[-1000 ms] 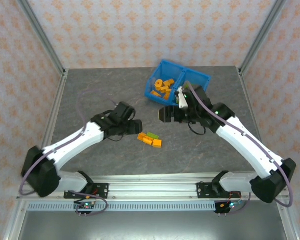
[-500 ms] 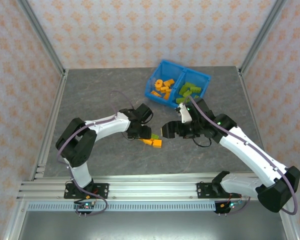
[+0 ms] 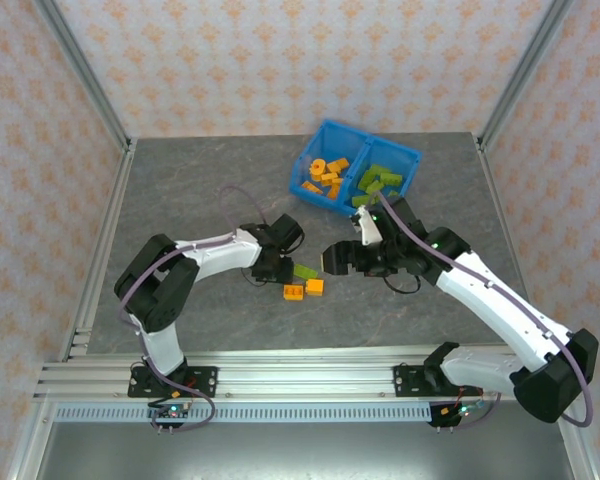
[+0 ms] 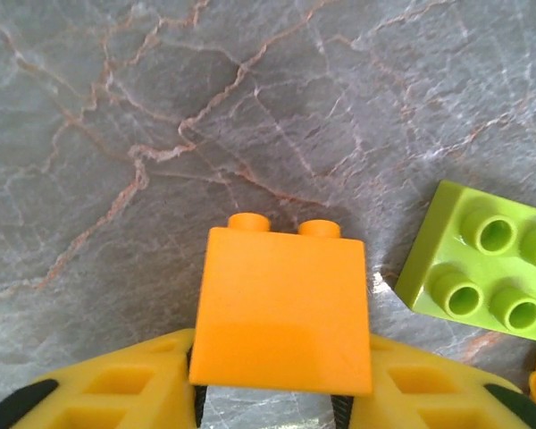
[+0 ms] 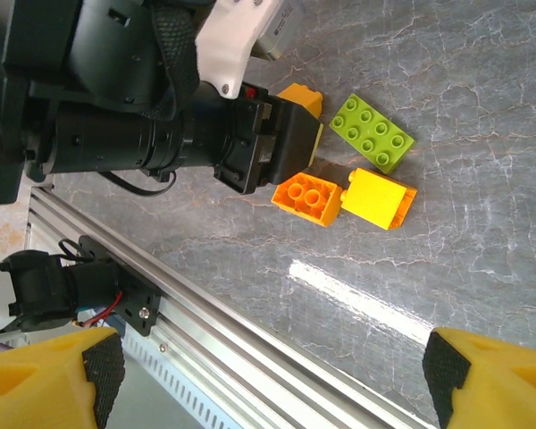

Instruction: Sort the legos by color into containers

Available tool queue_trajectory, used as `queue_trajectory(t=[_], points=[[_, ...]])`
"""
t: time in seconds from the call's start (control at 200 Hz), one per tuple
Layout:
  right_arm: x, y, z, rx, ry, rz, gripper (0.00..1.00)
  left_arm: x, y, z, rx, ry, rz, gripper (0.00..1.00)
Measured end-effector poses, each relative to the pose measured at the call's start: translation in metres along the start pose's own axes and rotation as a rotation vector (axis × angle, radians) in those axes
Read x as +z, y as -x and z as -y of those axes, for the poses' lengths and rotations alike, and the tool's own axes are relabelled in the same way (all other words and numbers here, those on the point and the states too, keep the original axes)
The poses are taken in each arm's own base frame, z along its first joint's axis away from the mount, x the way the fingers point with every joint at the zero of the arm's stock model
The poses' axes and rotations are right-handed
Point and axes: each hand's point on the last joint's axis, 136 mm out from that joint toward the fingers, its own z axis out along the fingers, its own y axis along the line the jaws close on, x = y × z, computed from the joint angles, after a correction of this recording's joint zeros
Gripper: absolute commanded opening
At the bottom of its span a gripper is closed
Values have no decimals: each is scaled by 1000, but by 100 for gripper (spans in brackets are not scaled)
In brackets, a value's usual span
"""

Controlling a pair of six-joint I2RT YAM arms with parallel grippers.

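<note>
The orange brick [image 4: 281,308] sits just off the middle of the counter [image 3: 200,190], between the yellow fingers [image 4: 116,393] of the left claw [image 4: 281,384], which are closing on its two sides. Seen from the left wrist, its smooth face is turned up to the camera and its two studs point straight away from the claw. The pair of studs runs across from finger to finger, and its underside is on or just above the stone surface; I cannot tell which. Just to one side lies a flat green brick [image 5: 372,133], studs up, its long axis running roughly across the counter from left to right in the top view. It is close to the brick between the fingers but apart from it. Nearer the arm bases lie a studded orange brick [image 5: 307,198], studs up, and a smooth orange brick [image 5: 379,197] right beside it. The right claw [image 3: 329,260] hovers close by on the other side of this group, its fingers [image 5: 54,375] spread wide with nothing between them. Farther back stands the blue bin [image 3: 305,192], with orange legos [image 3: 325,178] in its left compartment and green legos [image 3: 380,182] in its right.
</note>
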Motion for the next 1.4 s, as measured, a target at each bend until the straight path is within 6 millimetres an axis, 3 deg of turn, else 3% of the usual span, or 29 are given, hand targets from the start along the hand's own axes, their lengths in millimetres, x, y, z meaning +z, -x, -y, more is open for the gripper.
queue_trajectory(t=[0.22,0.39,0.631,0.761,0.826,0.911,1.061,1.151,1.236,1.401], points=[[3,1,1,20,-4,0,88,-11,5,0,0,-10,41,32],[2,3,3,39,-16,12,88,-49,26,8,14,-47,140,32],[-22,27,6,90,-57,196,88,-141,106,45,48,-117,443,32],[-40,40,7,116,-71,306,88,-162,169,75,48,-142,550,32],[-46,42,8,128,-77,336,88,-158,204,87,43,-147,585,32],[-54,44,10,147,-85,373,88,-135,243,93,31,-129,603,33],[-66,43,12,168,-85,422,89,-87,289,94,8,-83,595,39],[-71,42,12,177,-79,440,89,-62,301,91,-6,-49,576,48],[-74,42,11,182,-76,451,89,-48,297,89,-7,-31,543,54],[-75,42,11,187,-74,452,89,-58,296,90,-24,-37,542,59]])
